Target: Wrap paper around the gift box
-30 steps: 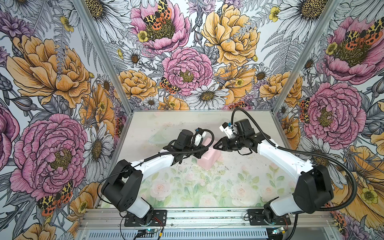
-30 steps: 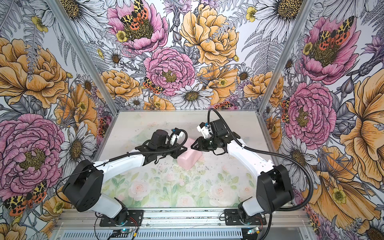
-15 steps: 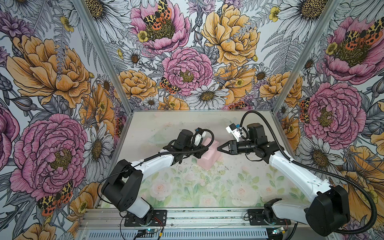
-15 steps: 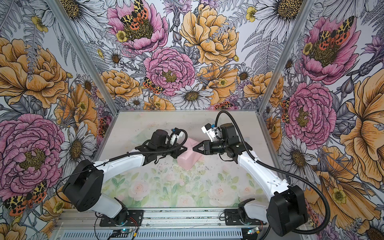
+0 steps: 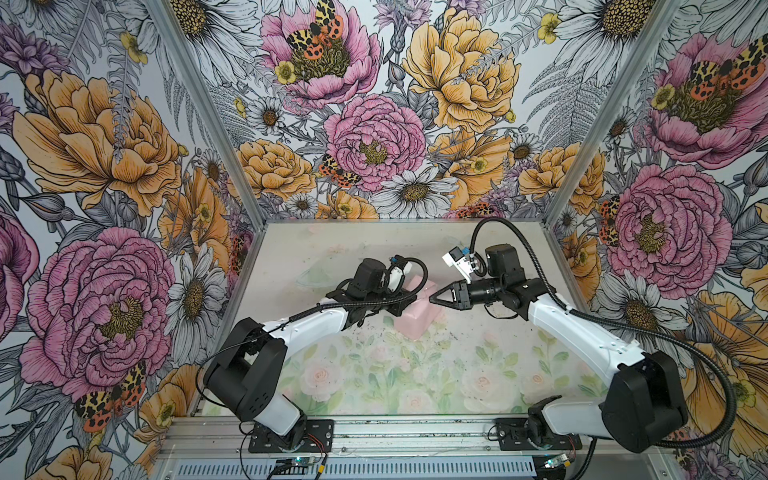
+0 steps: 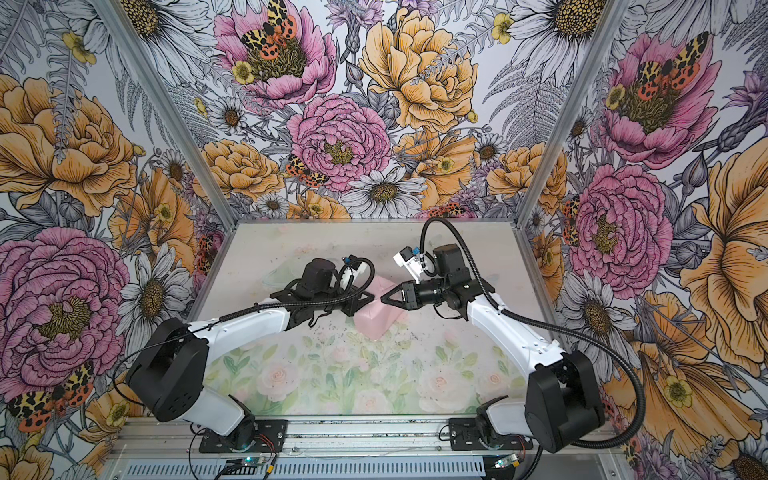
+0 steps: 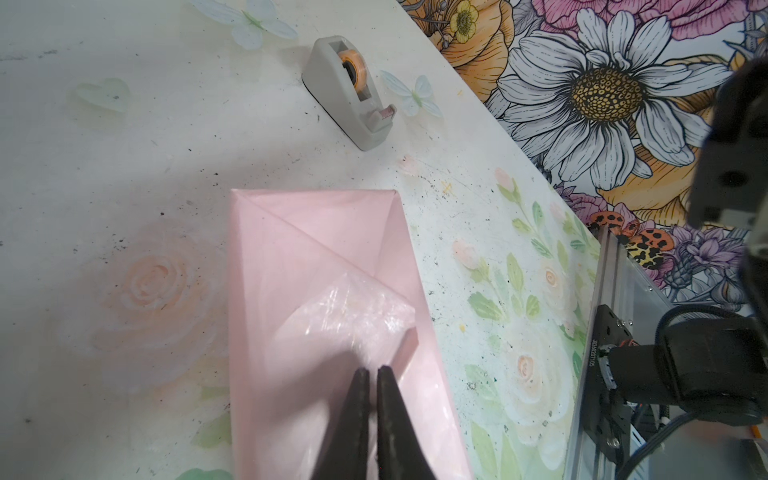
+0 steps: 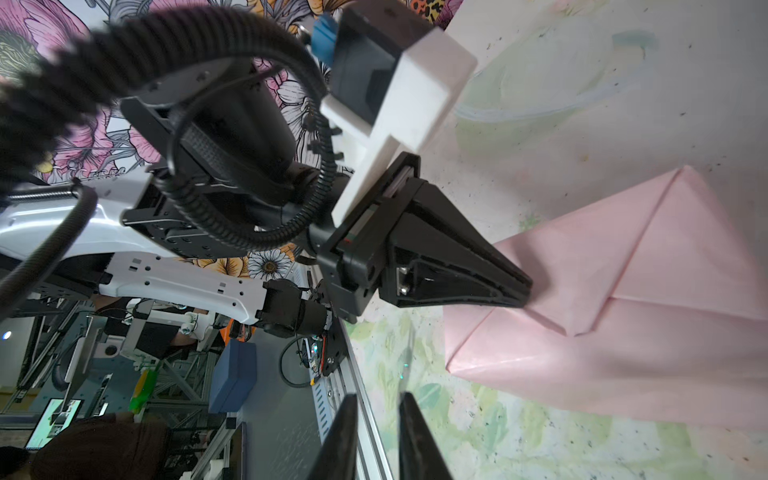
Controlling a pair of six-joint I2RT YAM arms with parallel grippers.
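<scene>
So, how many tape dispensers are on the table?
1: the grey tape dispenser stands on the table near the folded pink paper, not touching it. Others may be hidden.

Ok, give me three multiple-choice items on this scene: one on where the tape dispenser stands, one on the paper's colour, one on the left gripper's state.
1. Where is the tape dispenser relative to the paper?
A. Lying on top of it
B. On the table, apart from it
C. Wrapped inside it

2. Which colour of the paper faces outward?
A. Pale pink
B. Green
C. Yellow

3. How is the left gripper?
A. Wide open in the air
B. Shut, tips on the paper
C. Shut on the tape dispenser

Answers:
1 B: bare table shows between dispenser and paper.
2 A: every visible fold is pale pink.
3 B: its jaws are closed together and its tips press on the folded paper.
</scene>
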